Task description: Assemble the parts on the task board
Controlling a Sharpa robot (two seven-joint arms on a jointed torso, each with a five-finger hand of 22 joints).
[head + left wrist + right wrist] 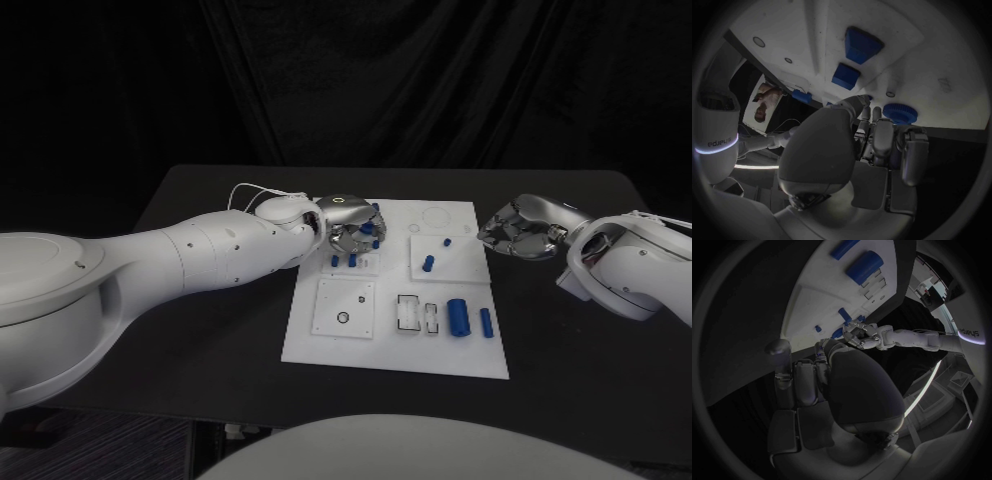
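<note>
The white task board (320,345) lies mid-table. My left hand (351,225) hovers over its far left part, fingers gathered around a blue round part (898,112) that sits against the board at their tips. Two blue blocks (862,44) (845,76) stand just on the hand's near side. My right hand (522,228) hangs over the black table off the board's right edge, thumb (779,355) apart from the fingers, holding nothing. From the right wrist view, the left hand (859,334) is seen above the board.
Two small blue pegs (343,261) stand near the left hand. Blue pieces (428,263) (447,242) lie mid-board. A thick blue cylinder (457,316) and a slimmer one (486,321) lie near the front, beside open slots (408,313) and a ring (342,318).
</note>
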